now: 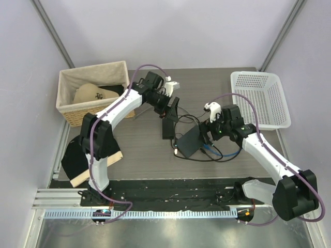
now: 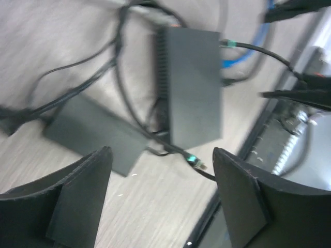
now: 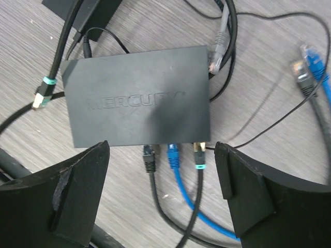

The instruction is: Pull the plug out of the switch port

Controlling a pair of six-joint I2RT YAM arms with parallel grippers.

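The flat black switch box (image 3: 137,106) lies on the table, also in the top view (image 1: 190,140) and the left wrist view (image 2: 191,88). Three plugs sit in its near edge. The middle one is the blue plug (image 3: 173,155), seated in a port, with its bright-blue cable (image 3: 207,217) curling away. A black plug (image 3: 150,159) is on its left and a gold-tipped, teal-banded plug (image 3: 199,155) on its right. My right gripper (image 3: 161,152) is open, hovering with its jaws either side of these plugs (image 1: 208,132). My left gripper (image 2: 163,155) is open and empty above the table (image 1: 172,109).
A black adapter brick (image 2: 93,132) lies beside the switch among black cords. A loose teal-banded plug (image 2: 194,161) and a loose grey plug (image 3: 217,49) lie nearby. A loose blue connector (image 3: 312,62) lies at the right. A wicker basket (image 1: 70,106) stands back left, a white basket (image 1: 261,98) back right.
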